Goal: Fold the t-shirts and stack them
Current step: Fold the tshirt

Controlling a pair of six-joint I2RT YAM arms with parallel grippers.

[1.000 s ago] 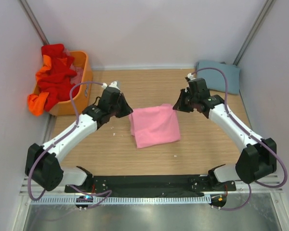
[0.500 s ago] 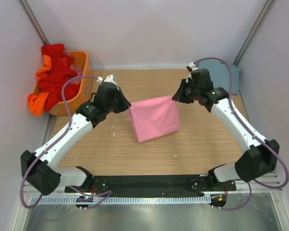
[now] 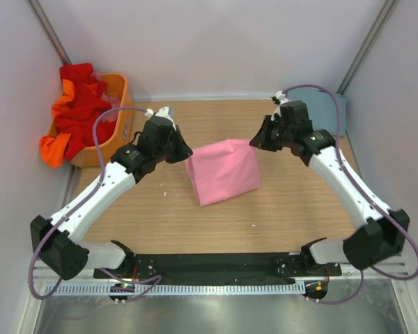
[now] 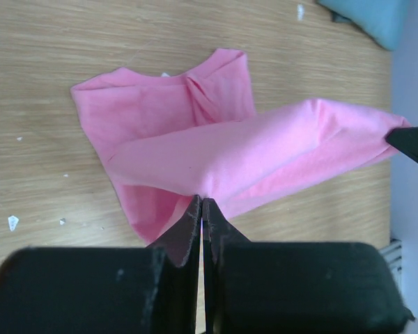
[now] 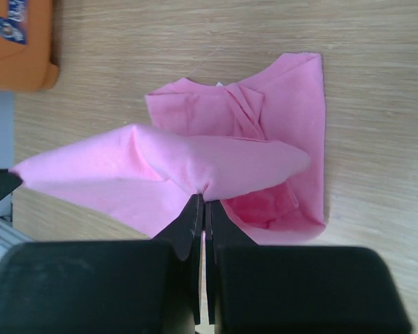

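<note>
A light pink t-shirt (image 3: 223,170) lies half folded in the middle of the table, its far edge lifted off the wood. My left gripper (image 3: 186,157) is shut on the left corner of that raised edge, and my right gripper (image 3: 251,144) is shut on the right corner. Between them the edge is slack. In the left wrist view the pink t-shirt (image 4: 216,153) bunches at my closed left gripper (image 4: 201,200). In the right wrist view the pink t-shirt (image 5: 216,163) is pinched the same way by my right gripper (image 5: 205,196). A grey-blue t-shirt (image 3: 338,111) lies folded at the back right, partly hidden by the right arm.
An orange plastic basket (image 3: 118,122) at the back left holds a heap of red and orange shirts (image 3: 73,118) that spill over its left side. White walls close the table on three sides. Small white specks lie on the wood near the pink shirt.
Both grippers have lifted the pink shirt's far edge nearly straight up; the fold now stands higher.
</note>
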